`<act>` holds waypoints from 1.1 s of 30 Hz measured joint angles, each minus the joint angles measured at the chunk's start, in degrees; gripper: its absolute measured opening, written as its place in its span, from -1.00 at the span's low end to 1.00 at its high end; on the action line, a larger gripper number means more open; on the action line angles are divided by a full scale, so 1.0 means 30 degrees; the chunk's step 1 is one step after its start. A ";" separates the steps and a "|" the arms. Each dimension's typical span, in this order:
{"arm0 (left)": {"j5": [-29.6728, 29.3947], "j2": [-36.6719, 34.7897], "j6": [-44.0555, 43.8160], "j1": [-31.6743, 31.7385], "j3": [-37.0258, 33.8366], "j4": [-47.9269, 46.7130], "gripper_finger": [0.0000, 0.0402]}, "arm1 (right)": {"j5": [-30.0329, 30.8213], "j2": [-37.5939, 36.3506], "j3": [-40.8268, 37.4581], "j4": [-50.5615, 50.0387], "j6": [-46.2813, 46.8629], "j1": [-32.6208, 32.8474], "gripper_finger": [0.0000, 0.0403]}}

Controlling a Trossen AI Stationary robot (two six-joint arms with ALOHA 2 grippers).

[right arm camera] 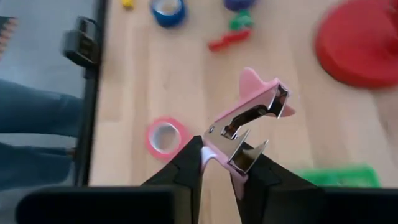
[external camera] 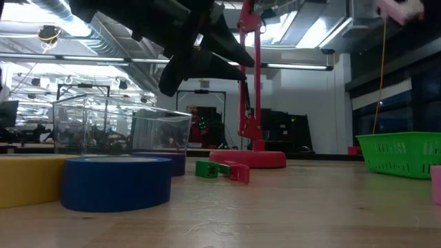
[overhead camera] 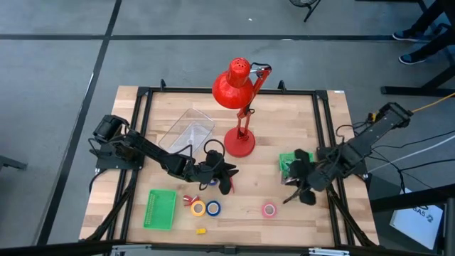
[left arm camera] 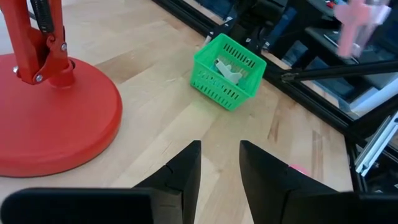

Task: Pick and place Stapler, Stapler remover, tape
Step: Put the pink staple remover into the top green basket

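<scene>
A pink stapler remover (right arm camera: 252,118) is in my right gripper (right arm camera: 227,152), which is shut on it above the table's right side (overhead camera: 300,190), beside the small green basket (overhead camera: 288,163). The tape rolls lie flat near the front edge: yellow (overhead camera: 198,208), blue (overhead camera: 212,207) and pink (overhead camera: 269,209). A small red and green thing (overhead camera: 189,199) lies next to them; I cannot tell whether it is the stapler. My left gripper (left arm camera: 221,152) hovers open and empty at mid-table (overhead camera: 226,181), in front of the red lamp's base (overhead camera: 239,143). My right gripper pinches the stapler remover by the pink grip of one jaw between its two fingers. The remover's metal claws (right arm camera: 255,115) point away from the fingers. The fingers slant downward, and the remover is lifted clear of the table, above the pink tape roll (right arm camera: 165,138).
A clear plastic box (overhead camera: 186,131) stands at the far left, and a flat green basket (overhead camera: 161,208) sits at the near left. A pale thing (left arm camera: 227,70) lies in the small green basket. A tiny yellow piece (overhead camera: 201,230) is at the front edge. A black frame (overhead camera: 323,121) borders the table.
</scene>
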 joint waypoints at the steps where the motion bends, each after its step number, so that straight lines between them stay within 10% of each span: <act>1: 0.0001 0.0000 -0.0013 0.0000 0.0000 0.0003 -0.48 | 0.0355 -0.0222 0.0000 -0.0841 0.0632 0.0263 -0.64; 17: 0.0009 0.0000 0.0236 0.0000 0.0000 -0.0015 -0.47 | 0.1078 -0.1019 -0.0003 -0.8676 0.8706 0.1843 -0.61; 33: -0.0020 0.0000 0.0239 0.0000 0.0000 -0.0029 -0.47 | 0.1963 -0.1034 -0.6946 -0.2385 1.2682 0.1254 -0.59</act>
